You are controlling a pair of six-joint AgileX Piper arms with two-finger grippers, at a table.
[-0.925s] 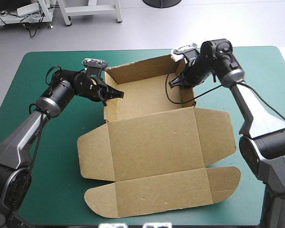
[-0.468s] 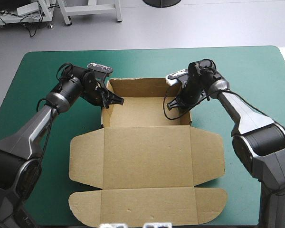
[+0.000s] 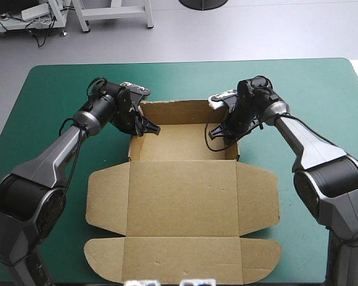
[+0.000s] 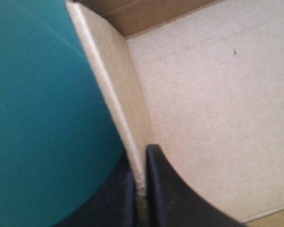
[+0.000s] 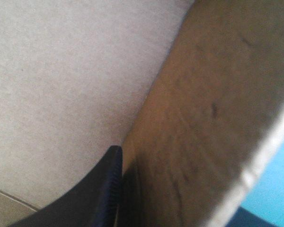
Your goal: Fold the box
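Note:
The brown box (image 3: 182,196) lies as an open tray at the far side, its lid and flaps flat toward the near edge. My left gripper (image 3: 144,127) is shut on the tray's left wall (image 4: 109,85), one black finger on each side of the board's edge (image 4: 139,153). My right gripper (image 3: 221,132) is at the tray's right wall. In the right wrist view one finger (image 5: 104,189) lies inside against that wall (image 5: 203,118), and a dark tip shows outside it, so the gripper (image 5: 180,198) is shut on the box.
Bare teal-green cover (image 3: 42,131) lies left and right of the box. The lid's front flap (image 3: 185,259) reaches close to the table's near edge.
The box has turned from a skewed position to square with the table and slid a little left. Both grippers moved with its side walls, the right one nearer.

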